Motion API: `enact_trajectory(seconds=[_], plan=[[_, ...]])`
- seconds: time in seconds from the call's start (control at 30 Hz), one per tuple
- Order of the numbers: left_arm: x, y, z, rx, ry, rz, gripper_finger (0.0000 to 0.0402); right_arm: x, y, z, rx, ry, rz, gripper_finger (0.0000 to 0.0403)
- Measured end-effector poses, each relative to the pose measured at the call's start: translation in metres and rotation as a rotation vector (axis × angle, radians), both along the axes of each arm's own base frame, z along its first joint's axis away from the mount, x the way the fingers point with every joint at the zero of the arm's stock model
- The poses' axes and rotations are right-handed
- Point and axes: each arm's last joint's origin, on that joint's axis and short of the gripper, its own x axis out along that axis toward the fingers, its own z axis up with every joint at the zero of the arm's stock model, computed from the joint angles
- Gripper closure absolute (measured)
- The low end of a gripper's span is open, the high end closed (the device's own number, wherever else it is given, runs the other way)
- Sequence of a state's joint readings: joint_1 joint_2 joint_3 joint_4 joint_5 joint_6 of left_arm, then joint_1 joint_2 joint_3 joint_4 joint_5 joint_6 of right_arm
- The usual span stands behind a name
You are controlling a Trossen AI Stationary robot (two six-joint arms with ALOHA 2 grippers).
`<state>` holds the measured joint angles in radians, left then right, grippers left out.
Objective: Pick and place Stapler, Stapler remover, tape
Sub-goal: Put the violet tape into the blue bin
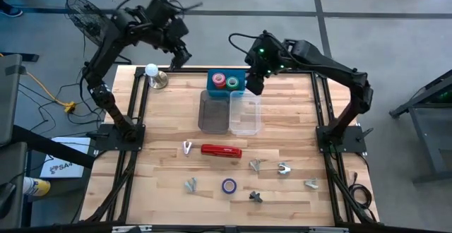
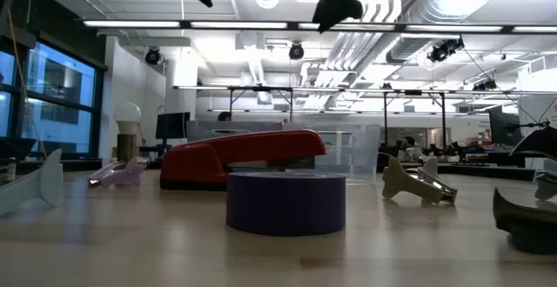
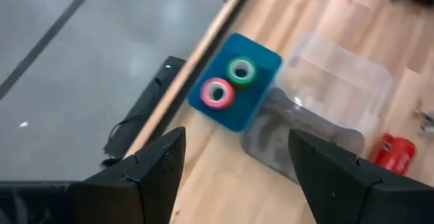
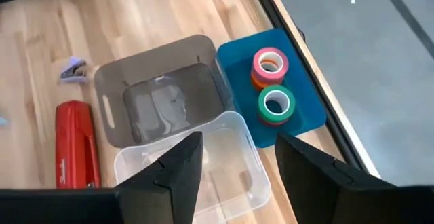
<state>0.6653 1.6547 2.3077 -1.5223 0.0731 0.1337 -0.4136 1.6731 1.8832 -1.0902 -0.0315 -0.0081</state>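
The red stapler (image 1: 221, 150) lies flat on the wooden table near its middle, and also shows in the low view (image 2: 239, 156) and the right wrist view (image 4: 76, 144). A purple tape roll (image 1: 229, 186) lies flat nearer the near edge (image 2: 285, 202). A pink roll (image 4: 270, 64) and a green roll (image 4: 275, 104) sit in a blue tray (image 1: 216, 82). Several staple removers lie scattered, one (image 1: 187, 147) just left of the stapler. My left gripper (image 1: 180, 56) hangs open above the table's far edge, left of the tray. My right gripper (image 1: 254, 85) hangs open, high over the tray's right end.
A grey bin (image 1: 214, 111) and a clear bin (image 1: 245, 113) stand side by side just near of the blue tray. A lamp-like bulb (image 1: 152, 74) stands at the far left. More staple removers (image 1: 283, 168) lie right of the stapler. Black frame rails run along both table sides.
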Motion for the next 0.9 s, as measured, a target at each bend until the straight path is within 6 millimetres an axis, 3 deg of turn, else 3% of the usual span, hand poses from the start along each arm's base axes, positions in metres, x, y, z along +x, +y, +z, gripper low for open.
enact_trajectory(seconds=[0.3, 0.6, 0.9], plan=[[0.041, -0.032, -0.03, -0.039, 0.109, -0.09, 0.0144, -0.026, 0.019, 0.018, -0.028, -0.069, 0.087, 0.0226], [0.079, -0.075, -0.065, -0.074, 0.167, -0.248, 0.0144, -0.076, 0.047, -0.022, 0.024, -0.218, 0.063, 0.0226], [0.107, -0.131, -0.098, -0.14, 0.161, -0.409, 0.0144, -0.117, 0.078, -0.047, 0.074, -0.332, 0.029, 0.0226]])
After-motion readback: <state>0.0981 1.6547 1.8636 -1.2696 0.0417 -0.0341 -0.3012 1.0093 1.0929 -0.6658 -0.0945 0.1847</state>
